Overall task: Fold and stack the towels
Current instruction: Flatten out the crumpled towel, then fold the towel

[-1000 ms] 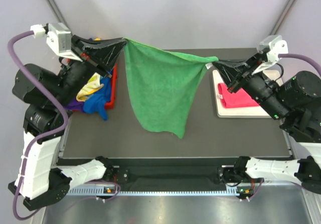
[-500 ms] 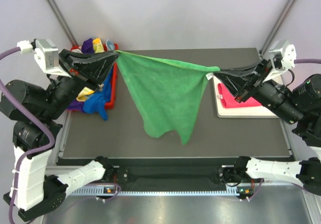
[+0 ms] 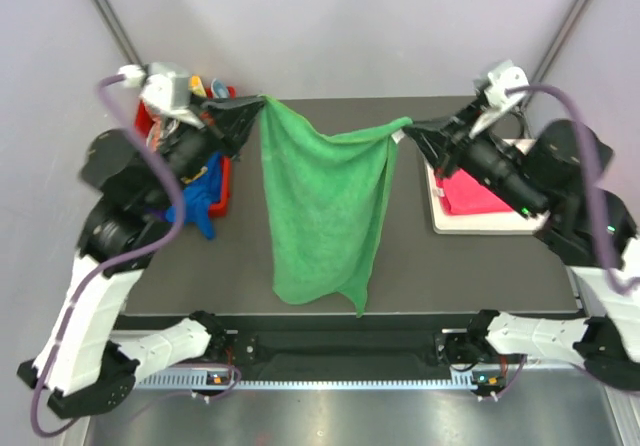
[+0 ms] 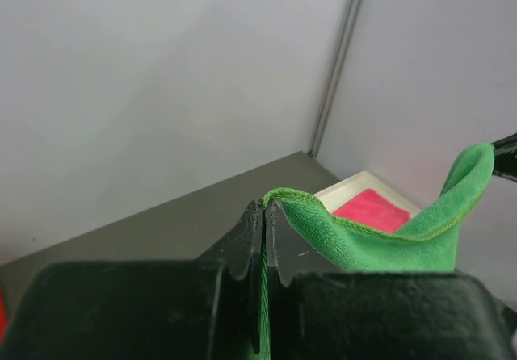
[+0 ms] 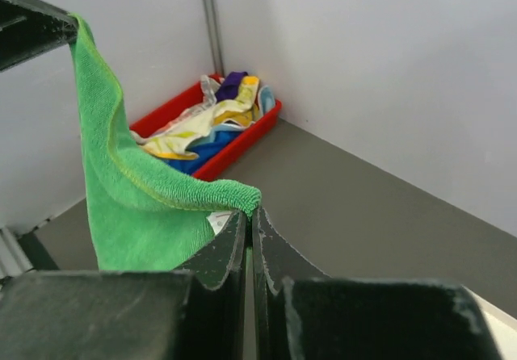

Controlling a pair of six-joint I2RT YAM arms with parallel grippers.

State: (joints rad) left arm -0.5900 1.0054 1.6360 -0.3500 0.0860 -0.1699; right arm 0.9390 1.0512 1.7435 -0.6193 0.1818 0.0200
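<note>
A green towel [image 3: 322, 211] hangs in the air over the middle of the dark table, held by its two top corners. My left gripper [image 3: 261, 103] is shut on the left corner [image 4: 279, 197]. On the right corner [image 5: 246, 197], my right gripper [image 3: 408, 127] is shut. The top edge sags slightly between them and the cloth's lower end drapes toward the near edge of the table. A folded pink towel [image 3: 470, 194] lies on the white tray [image 3: 445, 221] at the right. Several loose towels [image 3: 196, 198], blue, yellow and purple among them, fill the red bin [image 3: 227, 181] at the left.
The dark table [image 3: 450, 266] has its near edge just above the arm bases. Grey walls and two slanted frame poles [image 3: 110, 26] close in the back and sides.
Both grippers have moved inward, so the towel's top edge is shorter and the cloth hangs narrower and longer than a second ago.
</note>
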